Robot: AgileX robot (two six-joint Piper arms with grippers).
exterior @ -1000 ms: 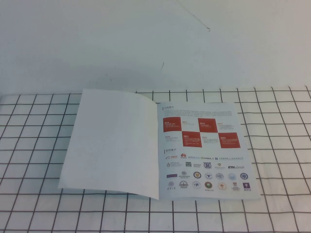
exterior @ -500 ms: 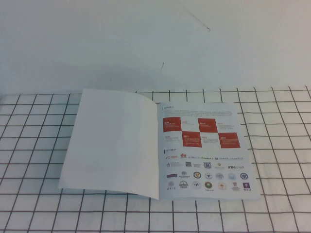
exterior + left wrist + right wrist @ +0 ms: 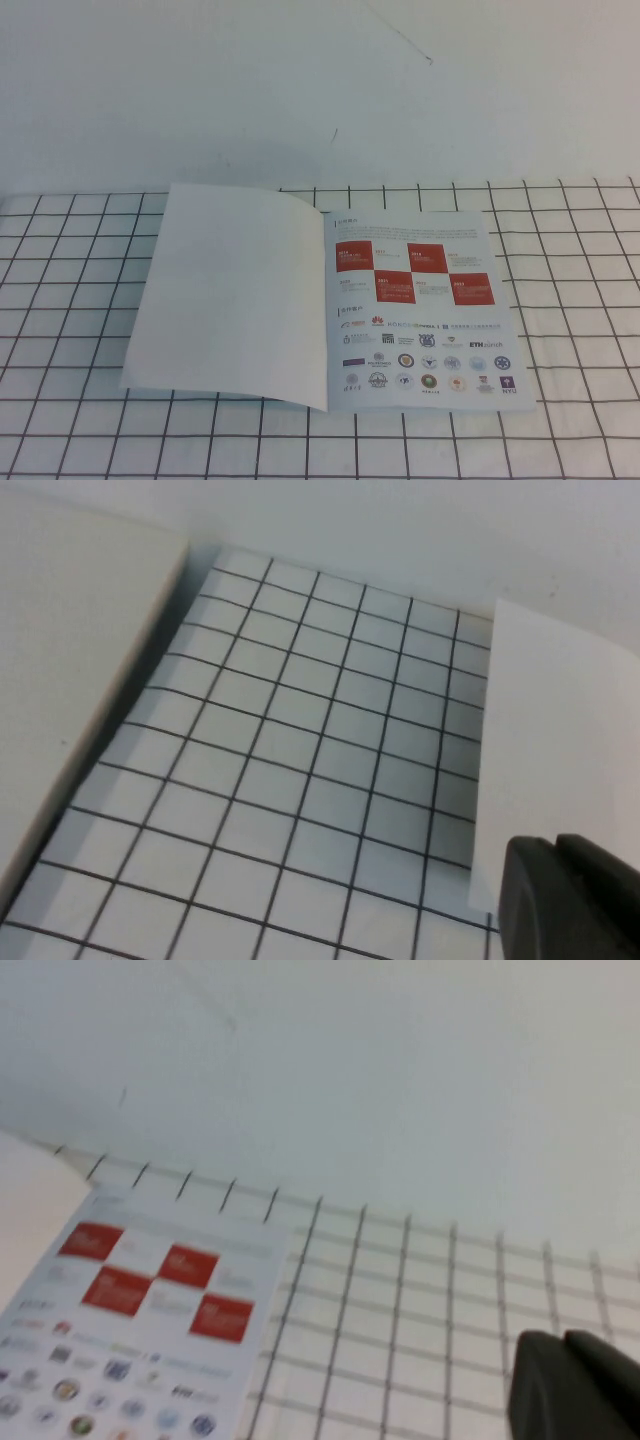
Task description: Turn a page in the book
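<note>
The book (image 3: 326, 392) lies open on a black-gridded white cloth. Its right side is the page (image 3: 420, 305), with red-and-white squares above rows of small logos; it lies flat. The page also shows in the right wrist view (image 3: 150, 1300). The book's left side is a blank white sheet (image 3: 235, 290), slightly bowed up at the spine, also in the left wrist view (image 3: 560, 740). Neither arm shows in the high view. My left gripper (image 3: 556, 844) is shut and empty, high in front of the book. My right gripper (image 3: 563, 1340) is shut and empty, high in front of the book.
The gridded cloth (image 3: 580, 300) covers the near table; a plain white surface (image 3: 300, 90) lies beyond it. A pale flat panel (image 3: 70, 650) borders the cloth in the left wrist view.
</note>
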